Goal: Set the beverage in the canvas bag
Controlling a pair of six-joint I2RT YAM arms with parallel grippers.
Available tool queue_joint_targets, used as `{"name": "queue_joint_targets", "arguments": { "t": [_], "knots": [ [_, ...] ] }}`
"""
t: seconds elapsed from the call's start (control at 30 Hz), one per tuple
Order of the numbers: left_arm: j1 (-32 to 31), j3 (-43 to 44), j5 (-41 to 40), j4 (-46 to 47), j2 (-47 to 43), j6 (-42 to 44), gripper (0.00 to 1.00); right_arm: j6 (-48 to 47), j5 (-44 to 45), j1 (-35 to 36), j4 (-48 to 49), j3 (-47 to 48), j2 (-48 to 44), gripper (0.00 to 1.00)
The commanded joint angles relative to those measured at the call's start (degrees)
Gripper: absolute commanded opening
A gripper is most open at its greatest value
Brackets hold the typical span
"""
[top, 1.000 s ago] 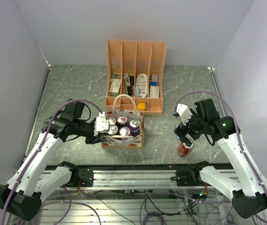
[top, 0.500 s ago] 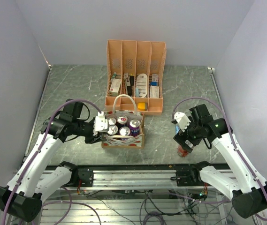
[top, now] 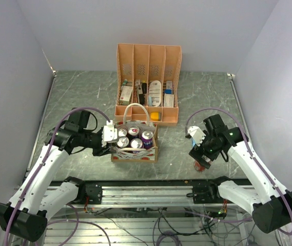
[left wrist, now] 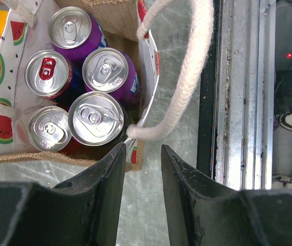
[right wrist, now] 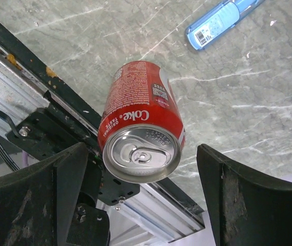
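The top view is showing both arms at once. The canvas bag [top: 134,154] is sitting near the middle of the grey marble-look table [top: 84,97], just in front of the peach file organiser [top: 118,72]. The red Coke can [right wrist: 135,113] is standing well to the right of the bag, close to the near edge. In that view it is mostly hiding under the right gripper [top: 201,155].

The right wrist view is showing the can plainly. It is round and shiny with white "Coke" letters. The two black fingers [right wrist: 58,195] are spreading wide on either side and not touching it. A blue packet [right wrist: 218,21] is lying farther off.

The left wrist view is looking down into the bag at five silver can tops [left wrist: 95,118]. The left gripper [left wrist: 142,154] is hovering at the bag's corner by the thick white rope handle [left wrist: 187,66], with its fingers a little apart.

Since a second ago the right gripper has been sinking over the can. The left arm has hardly been moving.
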Motion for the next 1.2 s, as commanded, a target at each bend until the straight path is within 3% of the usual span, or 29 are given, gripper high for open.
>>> {"name": "queue_joint_targets", "arguments": {
  "t": [0.0, 0.6, 0.93, 1.17],
  "knots": [
    [0.56, 0.49, 1.85, 1.34, -0.16, 0.40, 0.44, -3.02, 0.25, -0.26, -1.12, 0.21, 1.15, 0.87],
    [1.45, -0.83, 2.42, 0.83, -1.36, 0.68, 0.45, -8.37, -1.25, -0.30, 0.66, -1.12, 4.84, 0.78],
    [1.45, -1.21, 2.72, 1.52, -2.06, 1.02, 0.46, -9.49, -5.90, -0.27, -0.59, 4.31, 1.59, 0.43],
    [1.38, 0.38, 2.07, -0.98, -1.97, 0.39, 0.51, -7.86, -10.33, -0.27, -1.93, 16.03, 3.37, 0.24]
  ]
}}
